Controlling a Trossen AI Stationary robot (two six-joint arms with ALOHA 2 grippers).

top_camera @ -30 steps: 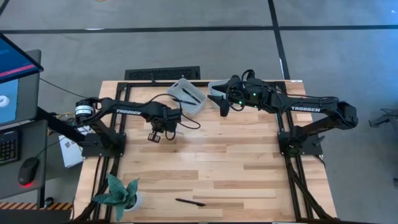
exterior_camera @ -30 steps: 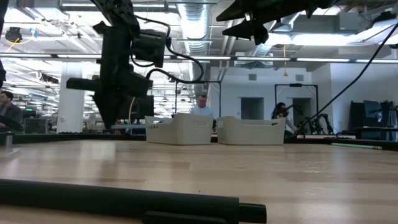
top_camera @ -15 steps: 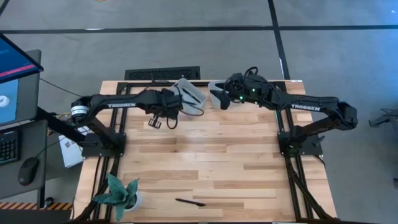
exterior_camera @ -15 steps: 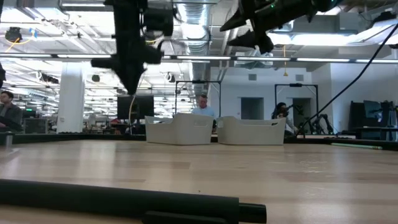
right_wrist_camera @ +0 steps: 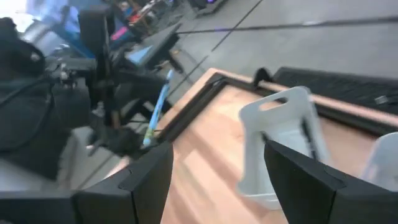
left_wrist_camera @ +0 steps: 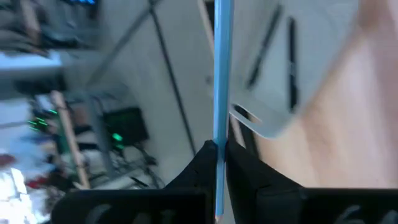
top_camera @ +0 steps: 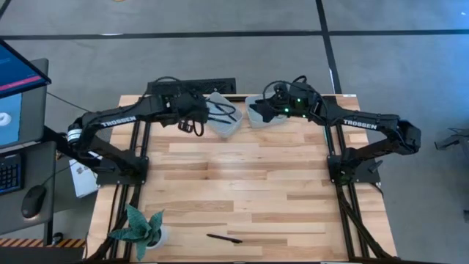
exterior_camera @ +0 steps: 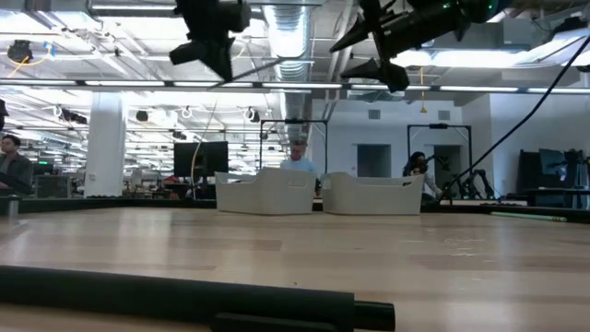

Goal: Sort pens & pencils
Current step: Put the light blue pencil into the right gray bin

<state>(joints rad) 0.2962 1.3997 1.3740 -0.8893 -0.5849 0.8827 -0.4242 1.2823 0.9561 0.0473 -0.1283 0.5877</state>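
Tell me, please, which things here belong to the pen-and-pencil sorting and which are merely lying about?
Job: pale teal-blue stick in the shut left gripper; two black sticks inside the left pale grey bin; right pale grey bin; loose black stick.
Lying about: green potted plant; dark computer mouse.

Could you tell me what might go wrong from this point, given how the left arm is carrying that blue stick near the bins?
1. The left gripper pinches the blue stick only near its lower end, so it may pivot or slip.
2. The nearer bin holds black sticks; a drop there would mix colours.
3. The right gripper hangs open over the other bin, so the arms could crowd.
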